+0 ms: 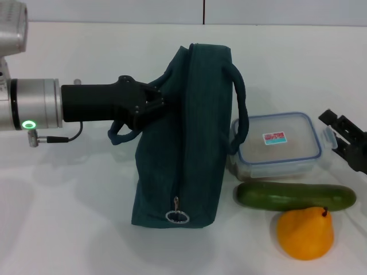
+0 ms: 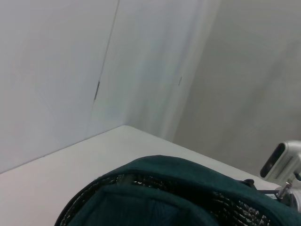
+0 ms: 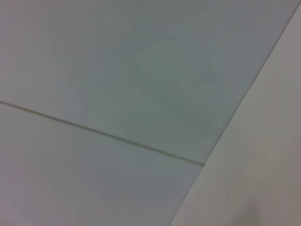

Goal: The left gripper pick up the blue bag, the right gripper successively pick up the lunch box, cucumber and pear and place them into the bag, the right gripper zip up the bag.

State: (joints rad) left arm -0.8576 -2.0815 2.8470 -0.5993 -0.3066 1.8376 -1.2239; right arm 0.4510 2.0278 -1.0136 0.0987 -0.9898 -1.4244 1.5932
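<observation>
I can't tell whether the left gripper (image 1: 156, 102) grips the blue bag (image 1: 189, 143); its fingertips are hidden against the fabric. The right gripper (image 1: 347, 140) is cut off at the frame edge, its jaws open

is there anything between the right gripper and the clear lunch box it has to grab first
Nothing visible. The all-black right gripper sits at the table's right edge, beside the clear blue-rimmed lunch box, with the bag against the box's left side. The long green cucumber and yellow-orange pear lie nearer the robot, out of that line.
</observation>
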